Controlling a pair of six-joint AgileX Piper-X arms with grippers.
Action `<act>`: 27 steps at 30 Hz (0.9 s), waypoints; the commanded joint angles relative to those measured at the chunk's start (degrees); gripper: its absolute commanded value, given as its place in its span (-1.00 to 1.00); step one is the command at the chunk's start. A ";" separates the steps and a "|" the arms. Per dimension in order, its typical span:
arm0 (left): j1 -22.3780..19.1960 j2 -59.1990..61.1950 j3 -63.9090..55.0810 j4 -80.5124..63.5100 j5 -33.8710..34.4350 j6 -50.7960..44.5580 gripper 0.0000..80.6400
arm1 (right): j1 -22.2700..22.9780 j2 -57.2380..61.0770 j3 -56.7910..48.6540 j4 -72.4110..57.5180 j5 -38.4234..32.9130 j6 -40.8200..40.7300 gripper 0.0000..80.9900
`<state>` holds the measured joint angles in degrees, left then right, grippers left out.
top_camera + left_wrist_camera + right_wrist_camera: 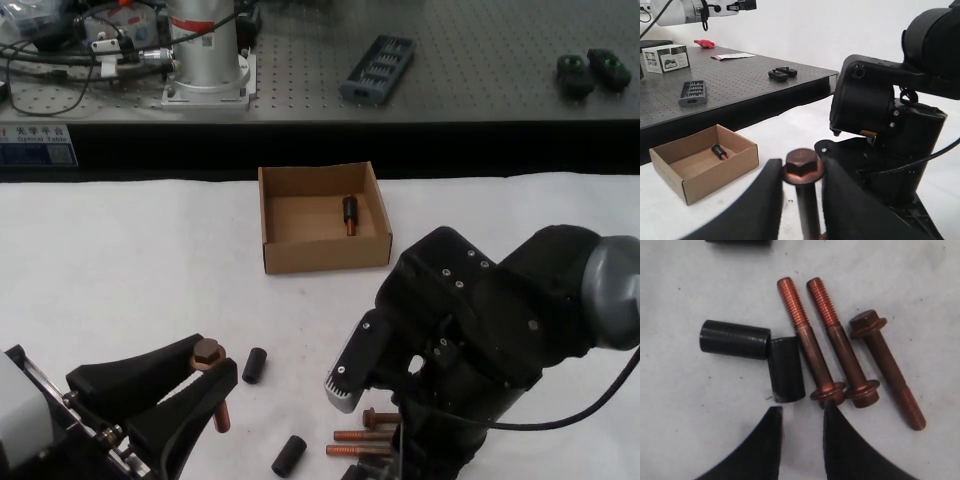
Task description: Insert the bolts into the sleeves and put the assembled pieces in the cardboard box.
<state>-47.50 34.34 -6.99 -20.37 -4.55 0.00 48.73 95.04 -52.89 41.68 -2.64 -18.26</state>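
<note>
Left fingers [765, 200] clamped a copper hex-headed bolt [801, 164]; right fingers [845, 450], narrowly parted and empty, hung over three copper bolts [838, 340] beside two black cylindrical sleeves [734, 340] on the white bench [690, 415].

The right arm [480, 320], lower right, is black with small screws [443, 269], a grey rounded joint [612, 290] and a thin cable [598, 396]; the left gripper [210, 362] is black too.

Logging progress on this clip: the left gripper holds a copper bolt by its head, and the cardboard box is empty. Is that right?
Not quite. The left gripper does hold a bolt by its head, but the cardboard box is not empty: one assembled piece lies inside it, as the high view shows.
</note>
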 commanded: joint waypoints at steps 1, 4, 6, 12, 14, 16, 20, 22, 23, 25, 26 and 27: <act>-0.32 -0.74 -0.16 -1.20 -0.37 0.40 -0.98 | 0.10 -0.06 -0.76 0.10 0.39 -2.40 -0.47; -0.32 -0.74 -0.16 -1.20 -0.37 0.40 -0.98 | 0.10 -0.22 -0.76 -0.38 0.13 -4.07 -0.47; -0.32 -0.74 -0.16 -1.20 -0.37 0.40 -0.98 | 0.10 -0.22 -0.76 -0.89 -0.93 -4.60 -0.47; -0.32 -0.74 -0.16 -1.20 -0.37 0.67 -0.98 | 0.69 -0.22 -0.76 -2.65 -4.76 -4.93 -0.47; -0.32 -0.74 -0.16 -1.20 -0.37 0.67 -0.98 | 0.78 0.04 -0.76 -3.20 -5.11 -4.93 -0.47; -0.32 -0.74 -0.16 -1.20 -0.37 0.67 -0.98 | 0.78 0.68 -0.76 -3.95 -5.89 -4.93 -0.47; -0.32 -0.74 -0.16 -1.20 -0.37 0.67 -0.98 | 0.78 2.30 -0.76 -5.10 -5.91 -4.93 -0.47; -0.32 -0.74 -0.16 -1.05 -0.37 0.65 -0.98 | 0.78 2.91 -0.76 -5.09 -5.91 -4.93 -0.47; -0.32 -0.74 -0.16 -1.02 -0.37 0.65 -0.98 | 0.78 3.20 -0.76 -4.85 -5.91 -4.93 -0.47; -0.32 -0.74 -0.16 -0.96 -0.37 0.65 -0.98 | 0.78 3.50 -0.76 -4.70 -5.80 -4.93 -0.47; -0.32 -0.74 -0.16 -0.96 -0.37 0.65 -0.98 | 0.78 3.59 -0.76 -4.72 -5.80 -4.93 -0.47; -0.32 -0.74 -0.16 -0.96 -0.37 0.65 -0.98 | 0.78 3.59 -0.76 -4.72 -5.80 -4.93 -0.47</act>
<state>-47.50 34.34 -6.99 -20.37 -4.53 0.00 49.41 98.48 -53.27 36.99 -7.48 -22.79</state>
